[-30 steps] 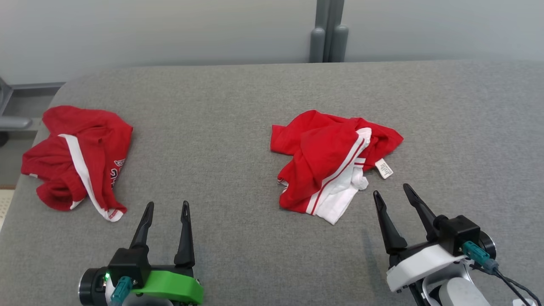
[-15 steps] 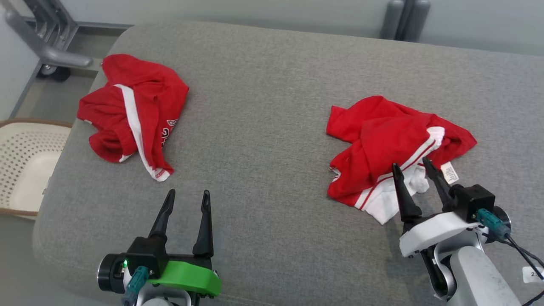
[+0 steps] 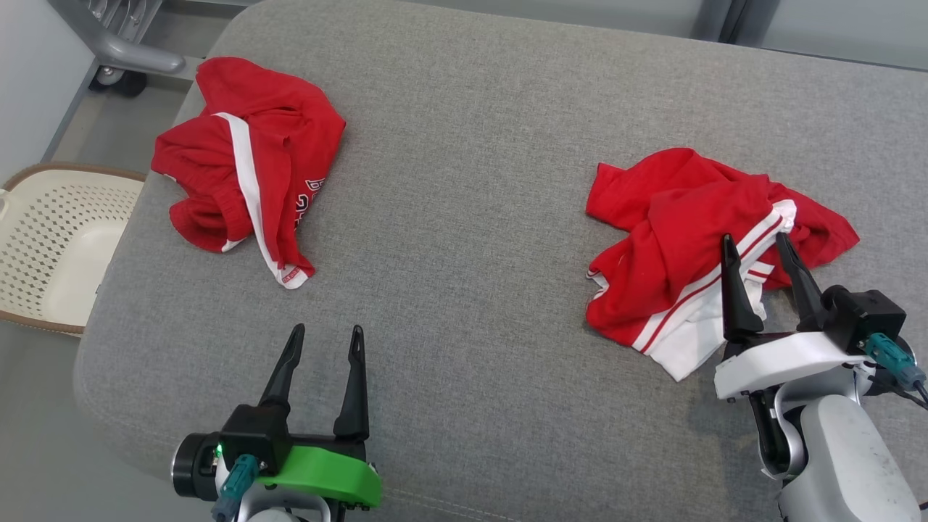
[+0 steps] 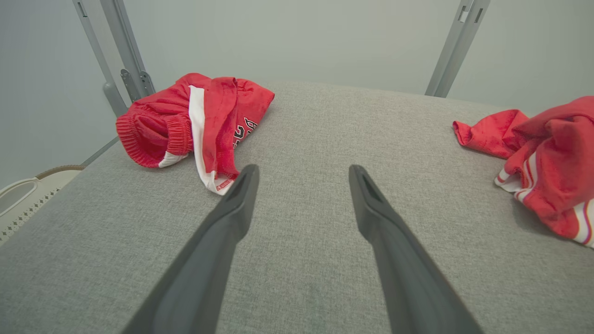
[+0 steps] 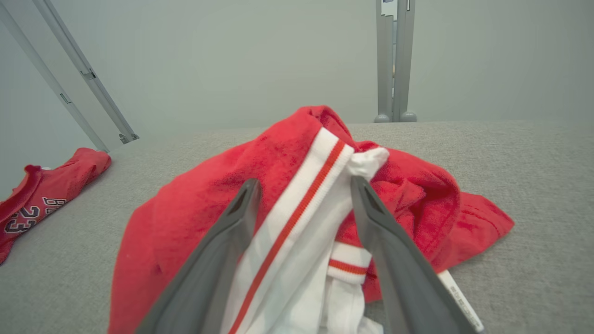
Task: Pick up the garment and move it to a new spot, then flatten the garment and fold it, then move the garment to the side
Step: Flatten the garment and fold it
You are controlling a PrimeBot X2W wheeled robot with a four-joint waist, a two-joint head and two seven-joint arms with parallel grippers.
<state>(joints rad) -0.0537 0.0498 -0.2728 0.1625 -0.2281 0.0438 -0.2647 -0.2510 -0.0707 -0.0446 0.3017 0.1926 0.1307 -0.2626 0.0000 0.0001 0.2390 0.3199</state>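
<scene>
The garment (image 3: 674, 239) lies crumpled at the right of the grey padded surface (image 3: 464, 217): red cloth with a white sleeve and red-white striped trim. My right gripper (image 3: 754, 239) is open over its near edge. In the right wrist view the right gripper (image 5: 305, 185) has the striped band of the garment (image 5: 195, 218) between its two fingers, and the white tag (image 5: 457, 297) peeks out at the lower right. My left gripper (image 3: 327, 331) is open and holds nothing, above bare surface at the lower left. The left wrist view has the left gripper (image 4: 304, 169) and the garment (image 4: 552, 153) at its right edge.
A second red piece (image 3: 246, 167) with a white stripe and a "23" print lies bunched at the far left (image 4: 195, 120). A cream perforated basket (image 3: 51, 246) stands on the floor off the left edge. A grey metal frame (image 3: 116, 43) stands at the upper left.
The camera has tilted down and shifted, so the whole picture moved. My right gripper has gone forward from bare surface to over the garment's white sleeve. The left gripper moved only a little.
</scene>
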